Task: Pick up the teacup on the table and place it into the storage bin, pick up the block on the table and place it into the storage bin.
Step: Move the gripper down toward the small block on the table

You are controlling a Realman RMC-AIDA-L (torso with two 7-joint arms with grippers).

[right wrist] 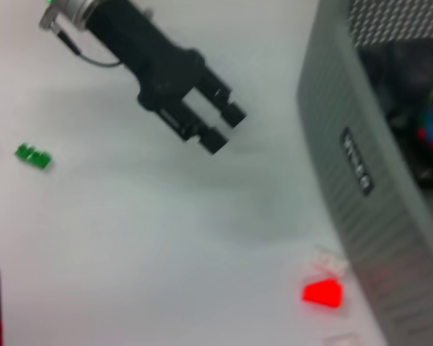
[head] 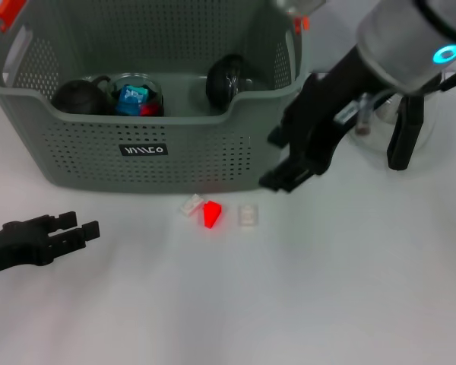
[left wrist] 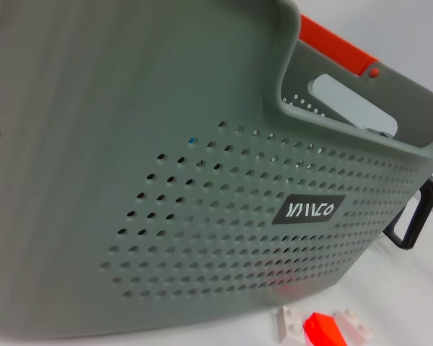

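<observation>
While red block (head: 212,214) sits on desk just before storage bin (head: 83,156) | right tool (head: 283,161) above-right of it, nearer, fingers apart, empty | left tool (head: 70,230) spread, farther off

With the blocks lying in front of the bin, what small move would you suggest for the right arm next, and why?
Probably lower the right pincer toward the red block. It hangs beside the storage bin, above the table, and four blocks remain outside, the red between two clear ones. The left pincer hovers farther away above the table.
</observation>
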